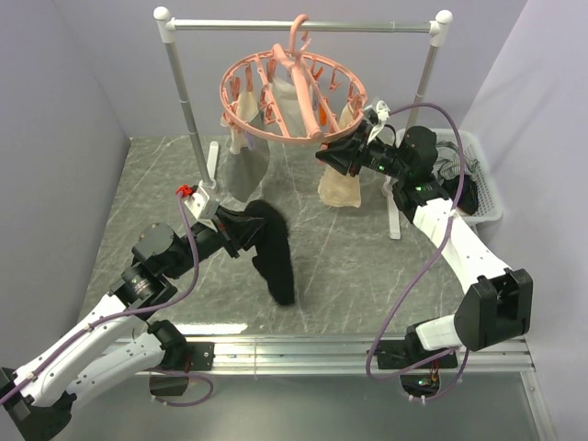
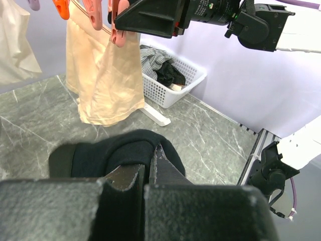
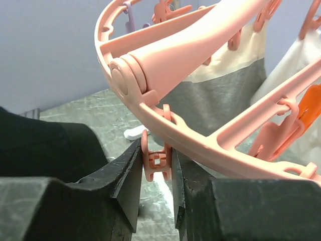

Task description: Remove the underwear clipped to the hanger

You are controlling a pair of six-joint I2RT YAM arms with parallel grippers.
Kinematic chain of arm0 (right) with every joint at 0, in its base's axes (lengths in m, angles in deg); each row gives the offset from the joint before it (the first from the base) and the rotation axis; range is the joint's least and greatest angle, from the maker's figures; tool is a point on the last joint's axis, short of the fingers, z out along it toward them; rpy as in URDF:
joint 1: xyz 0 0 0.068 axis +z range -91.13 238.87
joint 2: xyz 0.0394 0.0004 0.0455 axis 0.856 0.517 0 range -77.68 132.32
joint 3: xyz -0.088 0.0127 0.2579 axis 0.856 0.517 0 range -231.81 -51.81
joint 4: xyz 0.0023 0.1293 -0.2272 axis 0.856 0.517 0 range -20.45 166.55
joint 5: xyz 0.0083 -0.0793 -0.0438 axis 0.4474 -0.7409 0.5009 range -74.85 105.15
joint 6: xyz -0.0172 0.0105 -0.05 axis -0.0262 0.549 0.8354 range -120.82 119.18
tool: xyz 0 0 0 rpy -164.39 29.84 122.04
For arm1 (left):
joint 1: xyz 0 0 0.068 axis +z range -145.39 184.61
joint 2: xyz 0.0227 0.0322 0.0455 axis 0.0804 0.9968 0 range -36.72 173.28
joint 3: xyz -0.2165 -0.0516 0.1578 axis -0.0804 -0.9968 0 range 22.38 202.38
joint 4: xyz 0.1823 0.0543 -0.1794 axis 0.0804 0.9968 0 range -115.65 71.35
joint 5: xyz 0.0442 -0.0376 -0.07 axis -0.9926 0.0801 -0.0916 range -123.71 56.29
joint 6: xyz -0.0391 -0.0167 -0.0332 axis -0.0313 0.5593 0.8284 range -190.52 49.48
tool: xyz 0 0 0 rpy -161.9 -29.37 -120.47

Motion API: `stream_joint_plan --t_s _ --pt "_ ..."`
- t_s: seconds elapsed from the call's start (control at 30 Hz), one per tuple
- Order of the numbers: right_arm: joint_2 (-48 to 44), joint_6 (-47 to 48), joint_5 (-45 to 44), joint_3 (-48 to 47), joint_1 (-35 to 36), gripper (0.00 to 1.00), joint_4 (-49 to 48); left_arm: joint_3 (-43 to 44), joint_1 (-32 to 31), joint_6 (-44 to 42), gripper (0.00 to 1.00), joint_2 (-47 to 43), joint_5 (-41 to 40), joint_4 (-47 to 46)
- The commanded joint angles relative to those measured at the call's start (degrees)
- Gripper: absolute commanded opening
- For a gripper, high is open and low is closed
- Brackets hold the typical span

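Right jaws fill the foreground of the right wrist view. You have them clamped on a single pink clip [image 3: 156,160], with one finger on each side of it. The clip sits directly under the ring of the hanger [image 3: 200,145]. Behind the ring, the grey underwear [image 3: 225,95] with a cream waistband hangs from the far side.

Left jaws are closed on the black underwear [image 2: 120,150], which is bunched over the fingers in the left wrist view. In the top view this garment is free of the hanger. It hangs down from the jaws over the bench [image 1: 349,266], in front of the ring and to its left. You cannot tell whether its lower end touches the bench.

The hanger hangs by its hook from the silver rail [image 1: 303,26]. The cream underwear [image 2: 108,85] is held by pink clips on the right side of the ring, just beside the right jaws. Its hem is near the bench.

A white basket [image 2: 163,94] stands on the bench at the far right, beyond the cream underwear. It holds striped and dark fabric.
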Motion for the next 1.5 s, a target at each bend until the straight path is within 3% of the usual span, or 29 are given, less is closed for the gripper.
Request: stream_joint_plan --t_s 0.0,0.07,0.1,0.13,0.23,0.37,0.4,0.43,0.67,0.8,1.0,1.27,1.47 --pt "-0.51 -1.97 -0.05 -2.22 -0.32 0.00 -3.28 1.58 -0.26 0.32 0.01 -0.53 1.15 -1.90" --pt "-0.78 -1.62 -0.83 -2.30 -0.32 0.03 -2.32 1.23 -0.26 0.49 0.01 -0.62 1.14 -2.43" --pt "-0.86 -1.27 -2.32 -2.48 -0.32 0.17 -0.66 1.14 -0.26 0.58 0.01 -0.62 1.14 -2.69" --pt "-0.87 -1.27 -3.29 -3.18 -0.32 0.46 0.57 1.05 -0.26 0.67 0.01 -0.44 1.06 -2.78" --pt "-1.47 -2.14 -8.29 -3.19 -0.32 0.61 4.19 1.14 -0.26 0.67 0.01 0.09 0.97 -2.87" --pt "-4.73 -3.46 -14.19 1.20 -0.41 0.72 3.05 1.40 -0.26 0.58 0.01 0.79 -0.08 -2.08" --pt "-5.60 -3.90 -15.24 2.08 -0.41 0.89 2.87 1.40 -0.26 0.67 0.00 0.88 -0.52 -1.56" --pt "-7.35 -4.08 -18.04 3.66 -0.41 0.98 3.04 1.40 -0.26 0.67 0.01 1.14 -1.74 -1.38" --pt "-17.73 -5.84 -23.42 12.97 -0.41 1.00 5.42 0.61 -0.26 2.42 0.00 2.90 -4.66 -1.46" --pt "-26.33 -7.07 -19.58 21.93 0.99 1.00 3.06 0.61 -0.26 3.39 0.01 4.30 -4.74 -3.22" --pt "-33.20 0.40 -25.01 31.69 18.29 1.00 6.75 2.81 -0.17 4.27 0.00 8.43 -2.90 -4.62" --pt "-28.83 1.28 -29.39 33.74 29.29 1.00 2.96 3.95 -0.26 5.85 0.01 10.28 -0.44 -6.03" --pt "-21.53 5.05 -44.23 28.64 35.79 1.00 4.55 5.09 -0.26 8.31 0.01 10.19 3.34 -6.56"
